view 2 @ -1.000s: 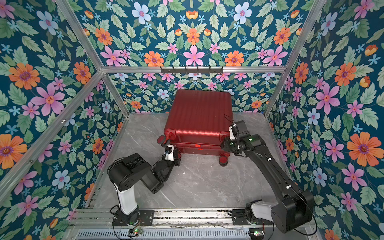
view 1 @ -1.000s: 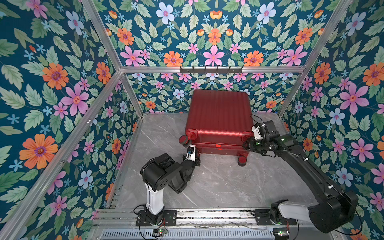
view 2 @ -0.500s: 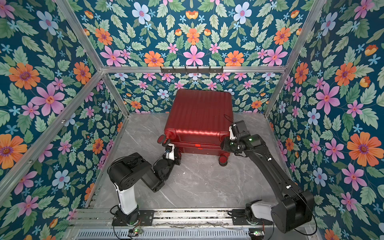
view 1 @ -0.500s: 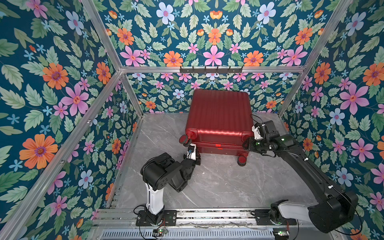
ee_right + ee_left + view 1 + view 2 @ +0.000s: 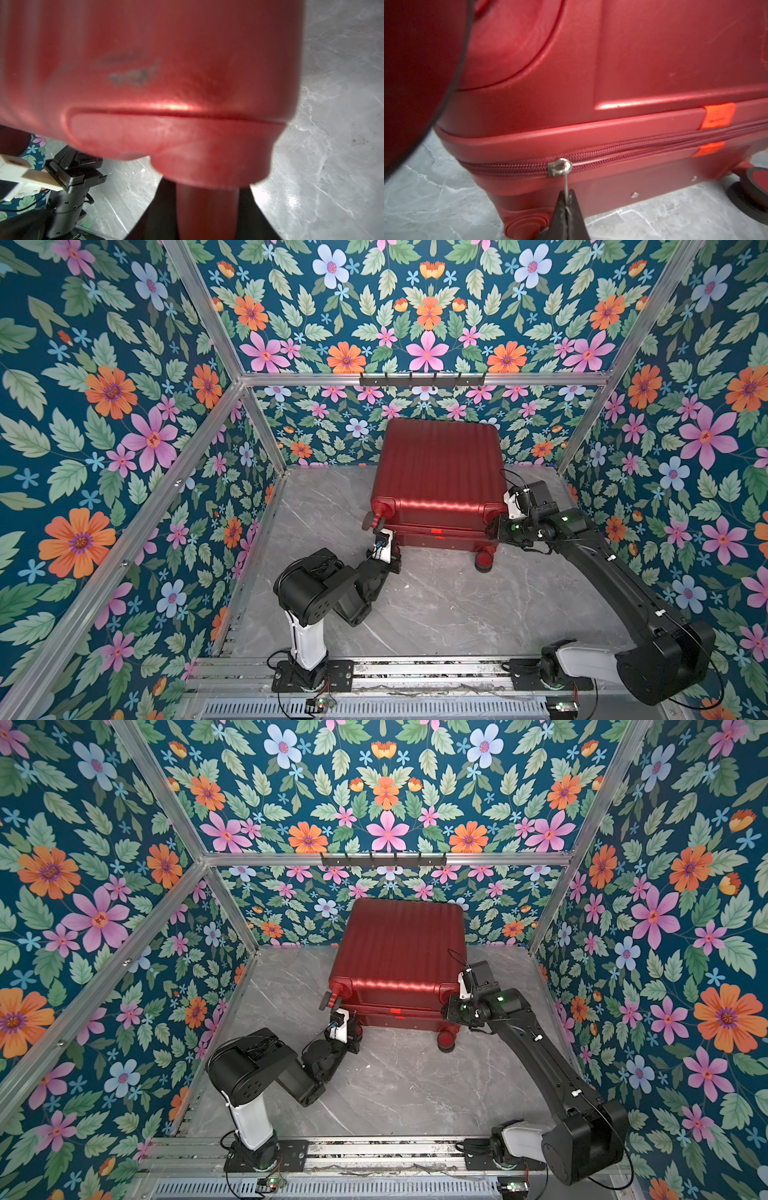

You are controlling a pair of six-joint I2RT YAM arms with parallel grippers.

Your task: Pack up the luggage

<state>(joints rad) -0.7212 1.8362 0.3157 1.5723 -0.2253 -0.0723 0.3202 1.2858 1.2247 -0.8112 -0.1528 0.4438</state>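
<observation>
The suitcase (image 5: 436, 472) looks rigid, bulky, slippery-shelled. Sound holds: zipper pull (image 5: 566, 182), which left gripper (image 5: 566, 199) pinches shut; wheel (image 5: 207, 218), which right gripper (image 5: 205, 195) clamps.

Both top views are set high at the front of the cell. They face steeply down and inward over the arm bases, far enough back to take in the whole bench (image 5: 436, 614) and the flowered walls (image 5: 104, 427). They share nearly all the scene (a slight sideways offset only), luggage (image 5: 436, 472) (image 5: 399, 952) included. The left wrist camera sits low by the luggage's near side, looking along the left pincer (image 5: 566, 192) at the zip slider (image 5: 560, 167), very close. The right wrist camera looks along the right pincer (image 5: 207, 207), so near the shell that it blurs; the left arm (image 5: 70, 174) shows at its edge.
</observation>
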